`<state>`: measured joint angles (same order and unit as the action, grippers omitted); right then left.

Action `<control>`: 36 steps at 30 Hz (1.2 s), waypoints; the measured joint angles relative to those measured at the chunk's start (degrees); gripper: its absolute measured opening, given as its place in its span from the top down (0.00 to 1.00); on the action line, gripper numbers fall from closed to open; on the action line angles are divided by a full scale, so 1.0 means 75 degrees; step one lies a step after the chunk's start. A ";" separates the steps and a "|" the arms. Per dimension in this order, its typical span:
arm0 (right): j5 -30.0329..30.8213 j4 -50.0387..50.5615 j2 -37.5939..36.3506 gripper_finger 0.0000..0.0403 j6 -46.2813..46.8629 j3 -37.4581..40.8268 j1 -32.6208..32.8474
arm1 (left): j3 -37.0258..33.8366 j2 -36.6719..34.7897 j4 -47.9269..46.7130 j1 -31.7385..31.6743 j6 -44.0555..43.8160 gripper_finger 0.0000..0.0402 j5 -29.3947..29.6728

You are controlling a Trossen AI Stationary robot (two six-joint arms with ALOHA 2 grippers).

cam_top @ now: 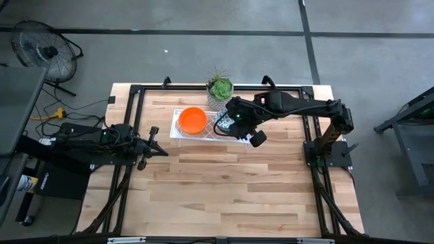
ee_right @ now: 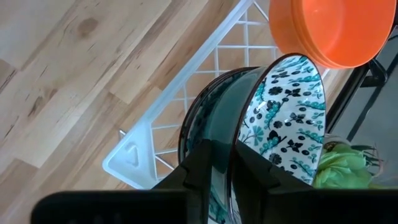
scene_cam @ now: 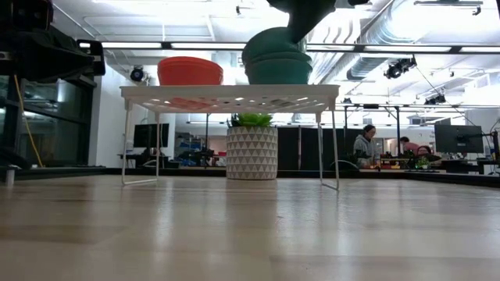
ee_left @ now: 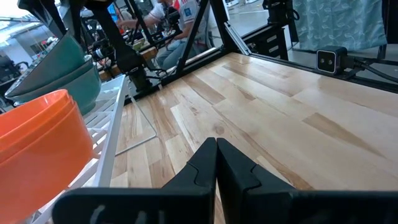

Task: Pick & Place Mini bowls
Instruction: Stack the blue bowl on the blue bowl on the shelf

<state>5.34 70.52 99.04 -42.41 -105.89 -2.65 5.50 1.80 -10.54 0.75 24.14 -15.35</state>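
Patterned bowls (ee_right: 280,118) sat stacked on the white wire rack (ee_right: 137,155), the right gripper (ee_right: 224,162) pinching the top one's thin rim; stiff, slick, probably light. Beyond, orange bowls (cam_top: 192,119) nested. The left gripper (ee_left: 216,163) rested closed.

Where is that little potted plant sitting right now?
In the high view, the potted plant stands at the table's far edge, just behind the white wire rack holding the orange bowls, with the right gripper close by.
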 joint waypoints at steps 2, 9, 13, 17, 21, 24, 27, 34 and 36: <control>0.0021 0.0000 0.0000 0.89 -0.0004 0.0000 -0.0001 | 0.0000 -0.0003 0.0002 0.0003 0.0000 1.00 0.0000; 0.0109 0.0244 0.0000 0.82 0.0002 -0.0003 0.0002 | 0.0000 -0.0003 0.0003 0.0000 0.0000 1.00 0.0000; 0.0156 0.0364 -0.0003 0.75 0.0060 -0.0003 0.0002 | 0.0000 0.0000 0.0003 0.0001 0.0000 1.00 -0.0001; 0.0111 0.0330 -0.0003 0.70 0.0193 -0.0003 0.0002 | 0.0000 0.0000 0.0003 0.0003 0.0000 1.00 0.0000; 0.0069 0.0336 -0.0003 0.67 0.0317 -0.0003 0.0003 | 0.0000 -0.0001 0.0003 0.0000 0.0000 1.00 -0.0001; 0.0069 0.0395 -0.0003 0.66 0.0458 -0.0003 0.0035 | 0.0000 0.0000 0.0001 0.0001 0.0000 1.00 0.0000; 0.0122 0.0446 -0.0003 0.67 0.0548 -0.0003 0.0058 | 0.0000 -0.0001 0.0003 0.0000 0.0000 1.00 0.0000; 0.0415 0.0692 -0.0014 0.67 0.0909 -0.0378 0.0075 | 0.0000 -0.0001 0.0002 0.0002 0.0000 1.00 0.0000; 0.0418 0.0728 -0.0020 0.67 0.1004 -0.0650 0.0075 | 0.0000 0.0000 0.0001 0.0001 0.0000 1.00 -0.0001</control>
<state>8.47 75.98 98.89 -34.88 -110.76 -2.09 5.50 1.80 -10.53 0.76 24.14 -15.37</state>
